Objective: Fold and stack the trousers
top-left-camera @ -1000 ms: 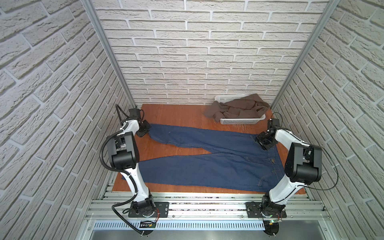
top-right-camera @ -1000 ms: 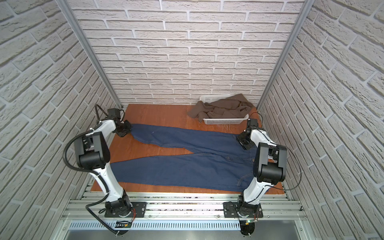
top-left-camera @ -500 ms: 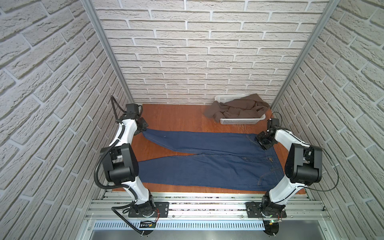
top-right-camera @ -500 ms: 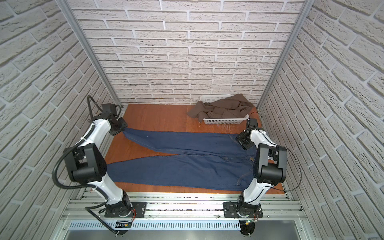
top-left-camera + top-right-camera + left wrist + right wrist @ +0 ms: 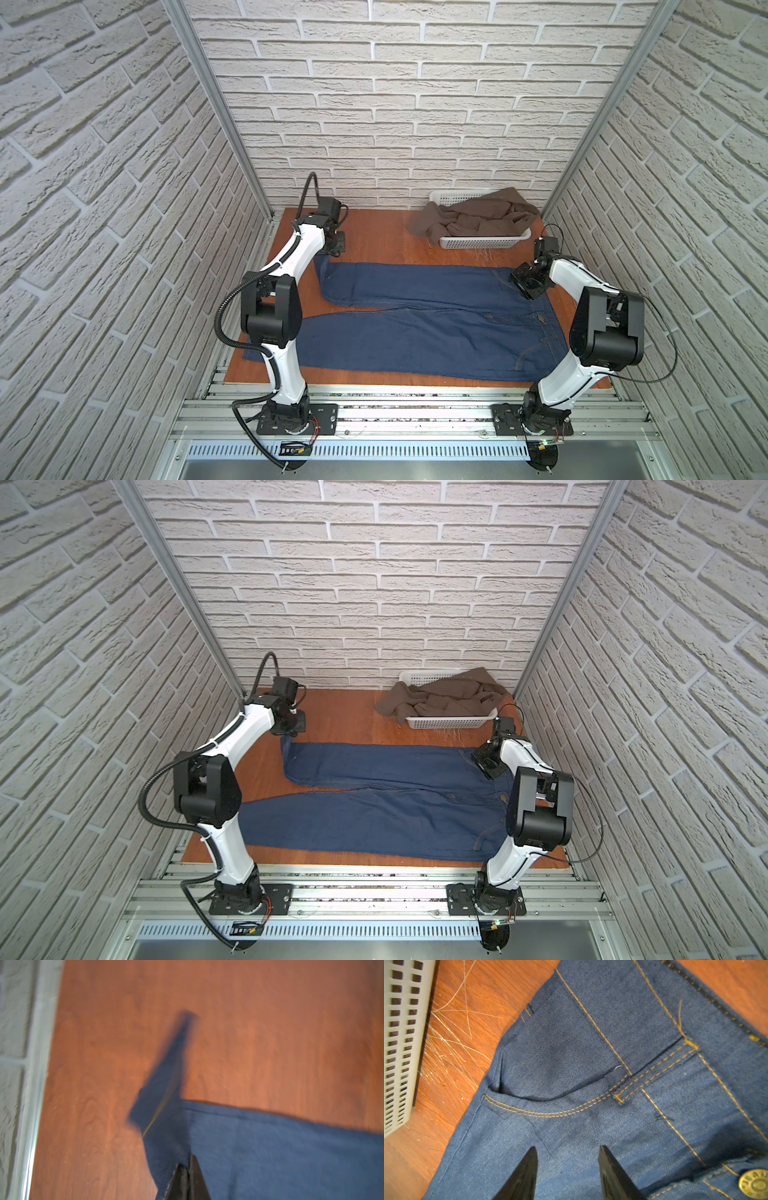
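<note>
Left gripper [image 5: 186,1162]: jaws nearly together at the far leg's hem, blur hides any pinch. Right gripper [image 5: 567,1148]: jaws apart over the pocket, probably anchoring the waist. Dark blue denim trousers [image 5: 415,332] lie spread, unfolded, on the red-brown wooden table [image 5: 374,232]

Swung back toward the wall with the left hand [image 5: 336,245], then right along the table [image 5: 374,232]. Dragged the jeans' [image 5: 415,282] far leg along: pulled straight, closed up against the near leg, hem shifted rightward.
</note>
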Tool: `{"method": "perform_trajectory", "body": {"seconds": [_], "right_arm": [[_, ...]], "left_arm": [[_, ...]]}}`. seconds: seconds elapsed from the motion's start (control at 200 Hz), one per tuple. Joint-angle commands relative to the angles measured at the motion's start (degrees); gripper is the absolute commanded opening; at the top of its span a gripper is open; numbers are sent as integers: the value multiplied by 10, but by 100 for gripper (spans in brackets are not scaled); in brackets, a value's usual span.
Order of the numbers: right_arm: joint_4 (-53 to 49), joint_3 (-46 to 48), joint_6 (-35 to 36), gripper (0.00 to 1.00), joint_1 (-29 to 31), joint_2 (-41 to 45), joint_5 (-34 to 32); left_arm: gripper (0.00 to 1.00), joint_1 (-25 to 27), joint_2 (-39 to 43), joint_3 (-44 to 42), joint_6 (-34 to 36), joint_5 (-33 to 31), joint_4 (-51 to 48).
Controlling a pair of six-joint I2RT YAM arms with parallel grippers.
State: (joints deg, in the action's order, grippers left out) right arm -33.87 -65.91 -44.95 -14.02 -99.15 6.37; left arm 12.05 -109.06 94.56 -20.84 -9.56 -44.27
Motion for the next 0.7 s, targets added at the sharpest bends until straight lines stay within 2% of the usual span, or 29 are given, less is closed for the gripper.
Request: {"method": "perform_trajectory", "body": {"seconds": [0.0,0.04,0.08,0.22,0.385,0.56,0.695], "right_arm": [[2,-7,7,50,5,4,2],[2,-7,7,50,5,4,3],[2,-7,7,50,5,4,3],[0,-7,8,50,5,7,4],[-1,-6,8,50,6,9,4],[-2,-3,11,50,6,11,3],[-3,-3,14,50,6,10,3]], "left_arm": [[38,26,0,-33,23,63,-33],[54,33,7,-48,21,85,-27],[62,38,16,-64,17,90,-20],[73,30,65,-101,-1,94,12],[77,17,49,-74,8,122,15],[75,19,-17,-42,25,203,11],[75,36,-36,-50,36,230,8]]}}
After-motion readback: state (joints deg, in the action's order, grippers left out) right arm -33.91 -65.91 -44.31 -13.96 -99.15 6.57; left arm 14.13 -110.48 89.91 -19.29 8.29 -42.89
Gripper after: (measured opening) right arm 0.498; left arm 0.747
